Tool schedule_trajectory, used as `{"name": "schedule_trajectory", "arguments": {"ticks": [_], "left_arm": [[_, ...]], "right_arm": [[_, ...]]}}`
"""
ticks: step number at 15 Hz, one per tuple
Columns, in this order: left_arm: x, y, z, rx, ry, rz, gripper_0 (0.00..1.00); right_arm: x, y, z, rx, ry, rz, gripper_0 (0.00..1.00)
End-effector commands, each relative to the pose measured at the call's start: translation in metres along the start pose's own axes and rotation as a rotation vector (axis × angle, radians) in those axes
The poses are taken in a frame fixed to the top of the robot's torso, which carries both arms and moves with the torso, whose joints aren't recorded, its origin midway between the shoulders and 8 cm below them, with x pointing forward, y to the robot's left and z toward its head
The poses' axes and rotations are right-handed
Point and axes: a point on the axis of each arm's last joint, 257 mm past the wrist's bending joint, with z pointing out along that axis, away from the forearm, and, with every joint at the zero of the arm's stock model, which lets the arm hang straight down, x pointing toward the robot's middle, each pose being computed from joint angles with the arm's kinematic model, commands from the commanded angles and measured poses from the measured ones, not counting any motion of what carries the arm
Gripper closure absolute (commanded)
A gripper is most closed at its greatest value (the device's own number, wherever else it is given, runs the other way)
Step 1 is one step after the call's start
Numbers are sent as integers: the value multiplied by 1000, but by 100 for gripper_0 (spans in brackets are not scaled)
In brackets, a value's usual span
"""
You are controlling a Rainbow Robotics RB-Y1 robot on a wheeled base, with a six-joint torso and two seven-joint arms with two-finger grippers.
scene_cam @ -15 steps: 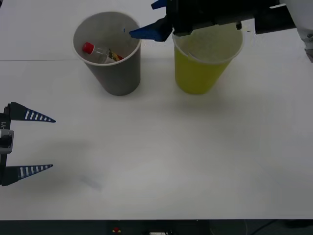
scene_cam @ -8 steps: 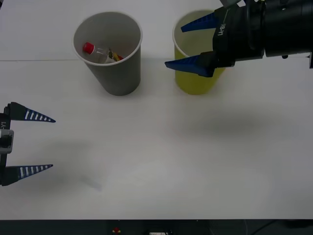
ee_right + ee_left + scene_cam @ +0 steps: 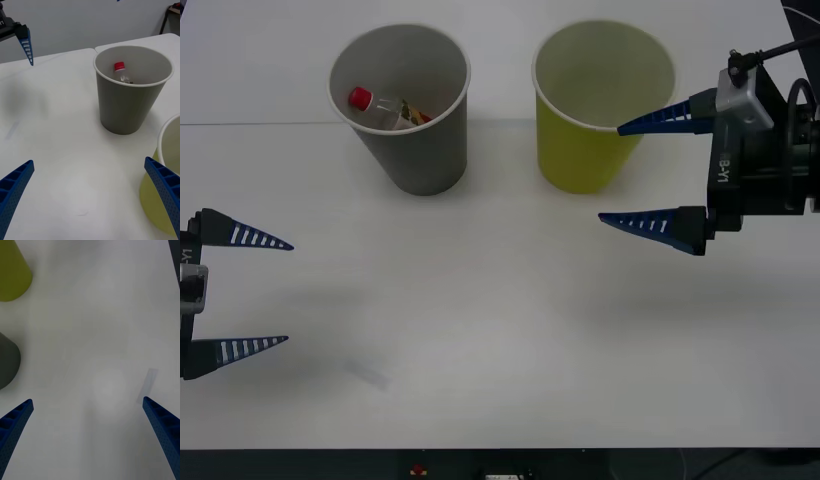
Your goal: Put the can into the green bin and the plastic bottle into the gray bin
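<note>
The plastic bottle [image 3: 385, 108] with its red cap lies inside the gray bin [image 3: 402, 150] at the back left, and it is also seen as the bottle [image 3: 122, 73] in the gray bin [image 3: 123, 105] in the right wrist view. The green bin [image 3: 585, 150] stands upright to its right; its visible inside looks bare. The can is out of view. My right gripper [image 3: 611, 173] hangs open just right of the green bin [image 3: 150, 202], holding nothing. My left gripper [image 3: 290, 293] rests open at the table's left edge.
The white table [image 3: 500, 320] is bare from the middle to the front edge. In the left wrist view the green bin [image 3: 11, 273] and gray bin [image 3: 7, 360] stand off to one side of my open left gripper [image 3: 87, 401].
My right gripper has pulled back from above the bins, moving right and toward the front, and now hangs beside the green bin. It stayed open. The left arm has not moved.
</note>
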Motion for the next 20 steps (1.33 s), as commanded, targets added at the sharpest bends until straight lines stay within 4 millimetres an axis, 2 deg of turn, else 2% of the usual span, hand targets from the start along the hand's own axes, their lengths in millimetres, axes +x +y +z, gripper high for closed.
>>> {"name": "schedule_trajectory", "arguments": {"ticks": [1,5,12,14,20], "left_arm": [[0,0,0,0,0,0,0],[0,0,0,0,0,0,0],[0,0,0,0,0,0,0],[0,0,0,0,0,0,0],[0,0,0,0,0,0,0]], "right_arm": [[25,13,-25,-29,40,-28,0],[55,30,-49,-34,57,-46,0],[103,56,-78,-11,94,-63,0],[110,61,-82,-8,104,-55,0],[116,68,-86,-29,120,-70,0]]}}
